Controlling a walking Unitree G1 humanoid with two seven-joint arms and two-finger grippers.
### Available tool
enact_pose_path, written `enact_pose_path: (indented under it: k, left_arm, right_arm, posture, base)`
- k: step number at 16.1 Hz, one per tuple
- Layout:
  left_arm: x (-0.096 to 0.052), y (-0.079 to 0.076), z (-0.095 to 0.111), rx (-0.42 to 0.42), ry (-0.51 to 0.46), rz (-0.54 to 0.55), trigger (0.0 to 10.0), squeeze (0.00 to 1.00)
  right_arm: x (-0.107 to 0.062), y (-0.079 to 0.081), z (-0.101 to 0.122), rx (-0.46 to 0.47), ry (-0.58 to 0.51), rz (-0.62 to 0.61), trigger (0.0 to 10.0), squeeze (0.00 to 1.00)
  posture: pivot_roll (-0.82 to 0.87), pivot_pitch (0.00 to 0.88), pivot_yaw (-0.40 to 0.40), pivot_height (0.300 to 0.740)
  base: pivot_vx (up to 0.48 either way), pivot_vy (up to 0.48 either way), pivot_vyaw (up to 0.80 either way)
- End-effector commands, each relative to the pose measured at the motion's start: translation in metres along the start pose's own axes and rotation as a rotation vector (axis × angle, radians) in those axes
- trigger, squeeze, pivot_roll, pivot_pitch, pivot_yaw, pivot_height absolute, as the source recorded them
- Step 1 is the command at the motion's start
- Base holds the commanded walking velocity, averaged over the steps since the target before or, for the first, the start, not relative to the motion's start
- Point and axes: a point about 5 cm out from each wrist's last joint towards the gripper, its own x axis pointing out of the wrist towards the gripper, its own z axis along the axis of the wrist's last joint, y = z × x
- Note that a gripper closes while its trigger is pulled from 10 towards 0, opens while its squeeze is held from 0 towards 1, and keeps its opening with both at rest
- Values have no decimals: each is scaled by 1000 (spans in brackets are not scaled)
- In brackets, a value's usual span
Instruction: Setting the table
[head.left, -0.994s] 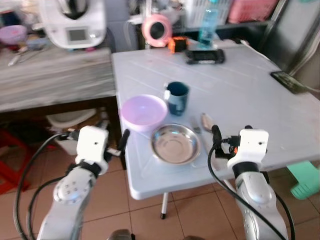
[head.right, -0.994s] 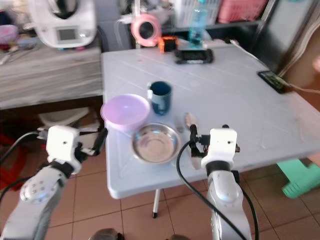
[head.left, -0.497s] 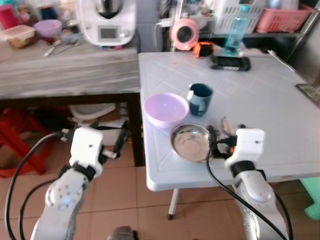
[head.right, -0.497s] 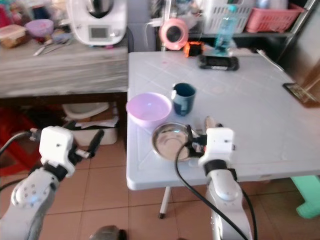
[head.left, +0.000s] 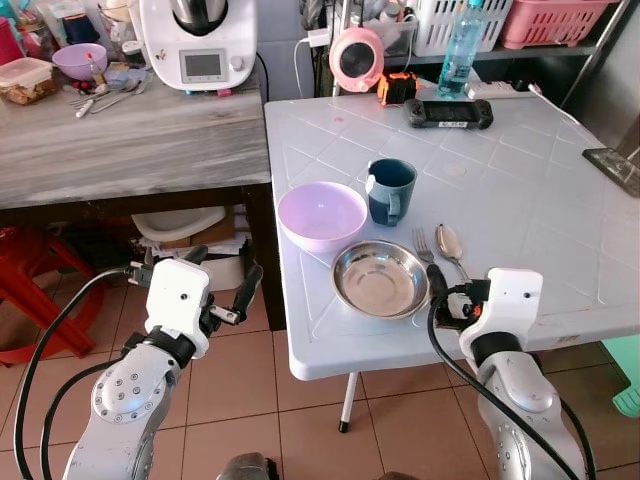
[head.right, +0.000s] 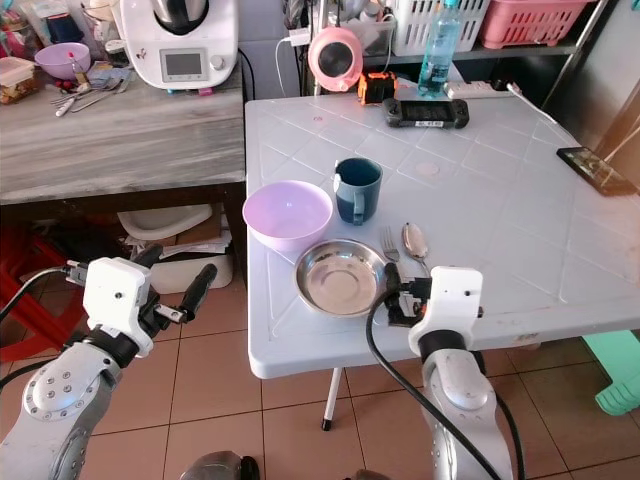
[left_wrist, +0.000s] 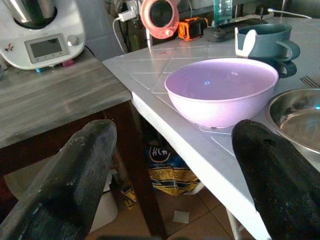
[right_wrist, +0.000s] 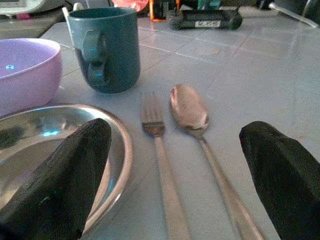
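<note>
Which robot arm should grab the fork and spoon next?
Probably the right. The right gripper sits open at the table's near edge, pointing straight at the fork and spoon. The left gripper hangs off the table's side, nearer the purple bowl.

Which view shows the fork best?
The right wrist view: the fork lies close up between the steel plate and the spoon, tines clear. Both eye views show it small, beside the spoon. The left wrist view catches only its tines.
</note>
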Motion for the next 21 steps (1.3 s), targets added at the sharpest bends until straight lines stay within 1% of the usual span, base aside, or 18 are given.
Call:
enact_pose_path:
  k: [1, 3, 4, 8, 9, 12, 13, 14, 16, 17, 18, 19, 20, 21]
  left_arm:
    - [0, -1, 2, 7, -1, -15, 10000, 0]
    - [0, -2, 2, 5, 4, -15, 10000, 0]
    - [0, -2, 2, 5, 5, -16, 10000, 0]
    - [-1, -3, 2, 4, 11, -15, 10000, 0]
    - [0, -3, 2, 4, 12, -17, 10000, 0]
    - [0, -4, 1, -1, 18, -24, 10000, 0]
    - [0, -4, 0, -2, 21, -26, 10000, 0]
    - [-1, -4, -1, -2, 26, -32, 10000, 0]
    - [-1, -4, -1, -2, 27, -33, 10000, 0]
    - [-2, -4, -1, -1, 28, -34, 10000, 0]
    - [-2, -4, -1, -1, 28, -34, 10000, 0]
    - [-2, -4, -1, 0, 28, -35, 10000, 0]
    - [-2, -4, -1, 0, 28, -35, 10000, 0]
    - [-1, -4, -1, 0, 29, -36, 10000, 0]
  right_arm:
    - [4, 3, -1, 2, 29, 33, 10000, 0]
    - [9, 7, -1, 2, 56, 87, 10000, 0]
    - [11, 6, -2, -1, 62, 94, 10000, 0]
    - [14, 7, -1, 36, 79, 127, 10000, 0]
    - [15, 8, -1, 52, 88, 145, 10000, 0]
    - [15, 19, -5, 150, 128, 238, 10000, 0]
    - [15, 20, -5, 158, 133, 259, 10000, 0]
    - [14, 22, -7, 187, 154, 280, 10000, 0]
    - [13, 22, -9, 202, 175, 286, 10000, 0]
    - [13, 22, -11, 212, 188, 289, 9059, 0]
    - [11, 23, -13, 222, 204, 290, 6980, 0]
    - [10, 23, -15, 231, 218, 287, 9059, 0]
    - [8, 24, -17, 251, 231, 284, 10000, 0]
    - [6, 25, -19, 263, 248, 283, 10000, 0]
  posture:
    - [13, 14, 7, 740]
    - [15, 21, 8, 740]
    - [15, 21, 8, 740]
    - [19, 23, 7, 740]
    - [20, 25, 7, 740]
    - [23, 18, 4, 740]
    - [24, 16, 3, 740]
    - [26, 13, 2, 740]
    - [28, 9, 0, 740]
    - [28, 8, -1, 740]
    - [29, 7, -2, 740]
    - [27, 7, -2, 740]
    - [27, 8, -5, 740]
    - [24, 12, -2, 740]
  base:
    - [0, 0, 0]
    - [0, 0, 0]
    - [0, 0, 0]
    - [0, 0, 0]
    - [0, 0, 0]
    - [0, 0, 0]
    - [0, 0, 0]
    - [0, 0, 0]
    - [0, 0, 0]
    - [0, 0, 0]
    - [0, 0, 0]
    - [0, 0, 0]
    - [0, 0, 0]
    - [0, 0, 0]
